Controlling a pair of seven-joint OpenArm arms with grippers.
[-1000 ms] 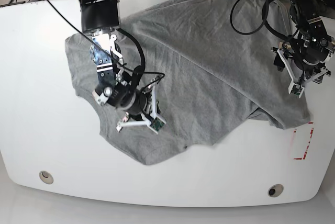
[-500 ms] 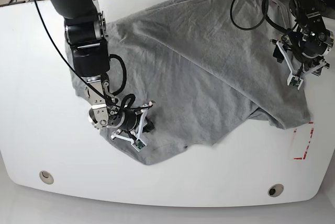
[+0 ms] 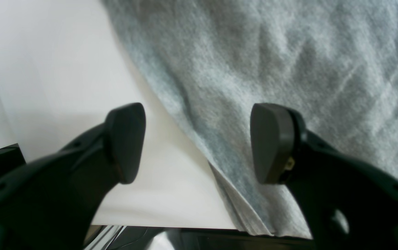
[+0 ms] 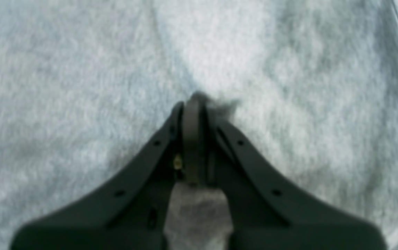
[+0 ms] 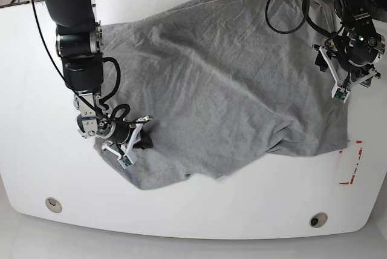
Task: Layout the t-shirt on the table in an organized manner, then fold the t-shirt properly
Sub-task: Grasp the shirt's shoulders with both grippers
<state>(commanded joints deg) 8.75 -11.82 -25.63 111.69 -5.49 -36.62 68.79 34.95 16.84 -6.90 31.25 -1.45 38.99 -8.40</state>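
Right now my right gripper (image 4: 193, 99) is clenched on a pinch of the heather-grey, wrinkly cotton t-shirt (image 5: 224, 83); in the right wrist view the two dark fingers (image 4: 188, 118) meet with a small tuft of grey fabric bunched at their tips. In the base view that gripper (image 5: 134, 144) sits low on the cloth, near the shirt's hem on the side toward the front left corner of the glossy white tabletop (image 5: 36, 168).

My left gripper (image 3: 195, 142) is released: its two rounded dark pads (image 3: 126, 139) stand well apart, one over bare white surface and the other over grey fabric, with the edge of the shirt (image 3: 289, 69) running between them. Nothing is held there. In the base view it (image 5: 344, 86) hangs near the table's right edge, over the side of the shirt.

The shirt lies spread across most of the tabletop, from the back edge down toward the front, creased in long diagonal folds. One fold of cloth doubles over near the right side, and the lower hem is ragged and uneven. A red tape rectangle mark (image 5: 349, 163) shows by the right edge, just beside the shirt's corner. Two round grommet holes (image 5: 53, 203) sit along the front edge, clear of the fabric.
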